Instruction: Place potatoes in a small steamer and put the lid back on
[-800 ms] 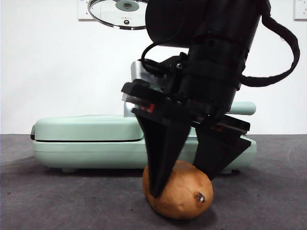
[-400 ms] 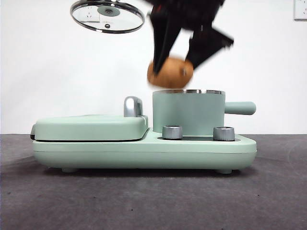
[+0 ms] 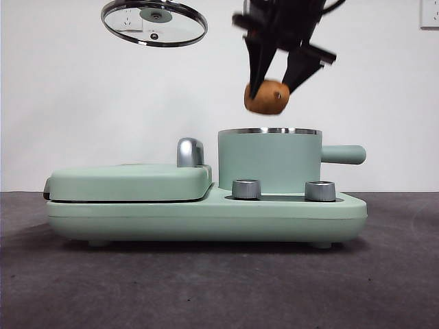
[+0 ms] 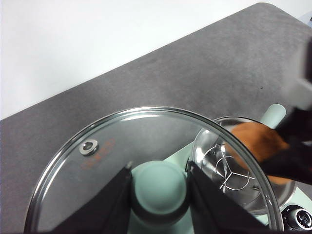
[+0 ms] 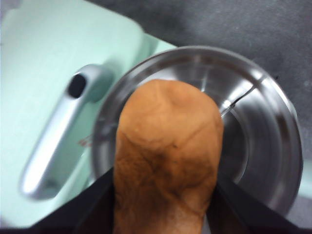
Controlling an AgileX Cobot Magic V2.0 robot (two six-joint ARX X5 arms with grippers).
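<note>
My right gripper (image 3: 274, 86) is shut on the brown-orange potato (image 3: 267, 96), holding it in the air just above the open mouth of the small steamer (image 3: 269, 160), a mint-green pot with a steel rim and a stubby side handle. Seen from the right wrist, the potato (image 5: 165, 156) hangs over the steamer's shiny steel inside (image 5: 253, 126). High at the left, my left gripper (image 4: 159, 187) is shut on the mint knob of the clear glass lid (image 4: 112, 151). In the front view the lid (image 3: 154, 22) hovers tilted near the top edge.
The steamer stands on a mint-green cooker base (image 3: 206, 216) with two steel dials (image 3: 246, 189). To its left lies a flat covered griddle (image 3: 127, 181) with a chrome handle (image 3: 189, 151). Dark grey table (image 3: 206, 288) stretches in front.
My right gripper lifted the potato off the table in front of the cooker, then carried it backward to above the steamer's mouth. The lid barely moved.
</note>
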